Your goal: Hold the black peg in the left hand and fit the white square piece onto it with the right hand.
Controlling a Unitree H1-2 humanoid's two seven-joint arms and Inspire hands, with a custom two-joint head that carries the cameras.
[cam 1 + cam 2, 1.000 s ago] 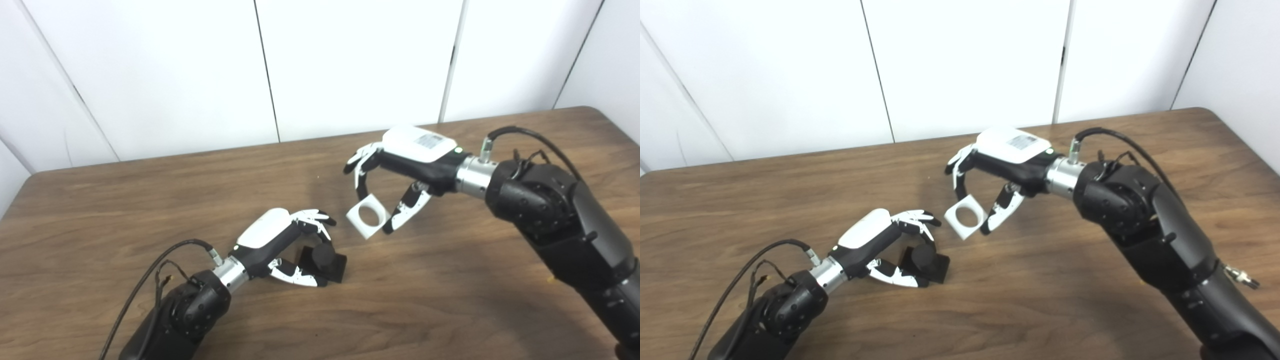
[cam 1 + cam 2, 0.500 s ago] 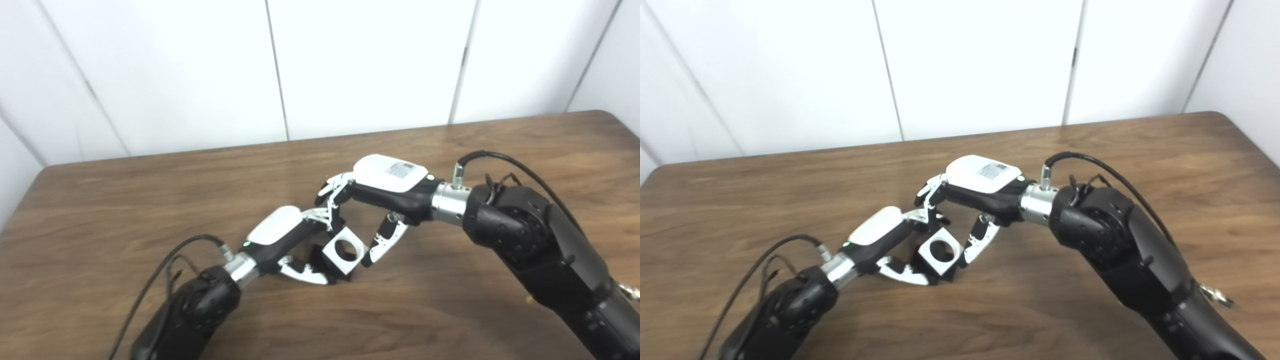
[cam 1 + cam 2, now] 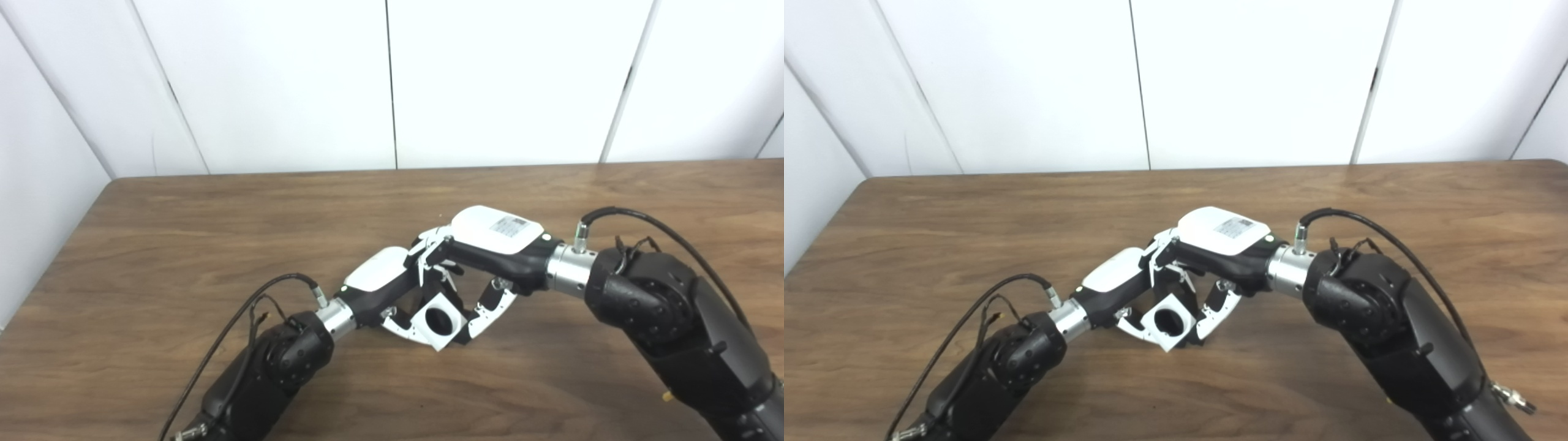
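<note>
The white square piece (image 3: 438,322) with a round hole is pinched between the thumb and fingers of my right hand (image 3: 490,245), which is shut on it. It sits low over the table, pressed against my left hand (image 3: 381,286). The black peg (image 3: 437,319) shows as a dark shape filling the hole, and a little of its base shows past the edge; the white piece hides the remainder of it. My left hand's fingers and thumb curl around the peg from the left, behind the white piece. The fingers of both hands overlap above the piece.
The brown wooden table (image 3: 184,245) stretches to a white panelled wall at the back. Its left edge (image 3: 821,226) is in view. A black cable (image 3: 269,294) loops from the left wrist, another from the right wrist (image 3: 643,220).
The right hand has carried the white piece down and left, from apart from the left hand onto the peg. The peg is now mostly covered. The camera has also shifted.
</note>
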